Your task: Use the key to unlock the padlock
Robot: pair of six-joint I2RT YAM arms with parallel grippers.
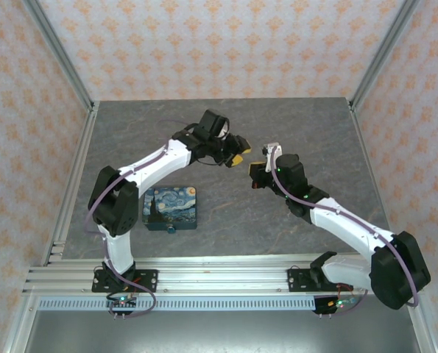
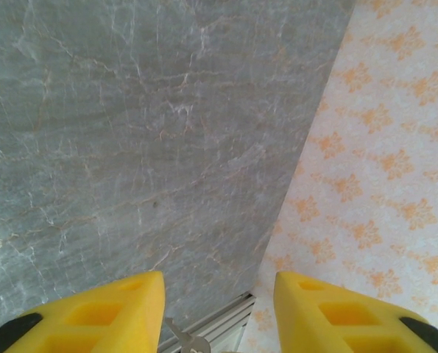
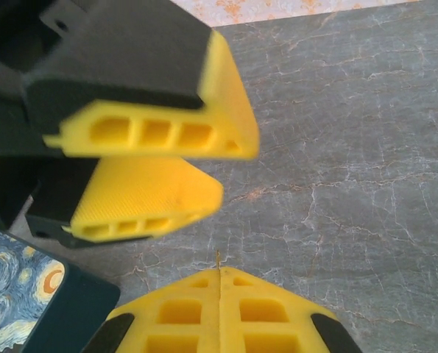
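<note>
Padlock (image 1: 172, 229) sits at the near edge of the painted box (image 1: 171, 204) — baseward and left of both claws: left claw (image 1: 241, 153), half-open and empty, is nearer; right claw (image 1: 255, 176) shut tight.

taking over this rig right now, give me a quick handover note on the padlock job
Left gripper: open, over mid-table, facing the right one. A small metal piece shows low between its fingers; it may be the key, can't confirm.
Right gripper: shut, close in front of the left; a thin sliver sticks out at its tip.
Padlock: at the near edge of the starry-night box, no gripper near it.
Done: nothing at the lock yet.
Left: bring key to padlock, insert, turn.
</note>
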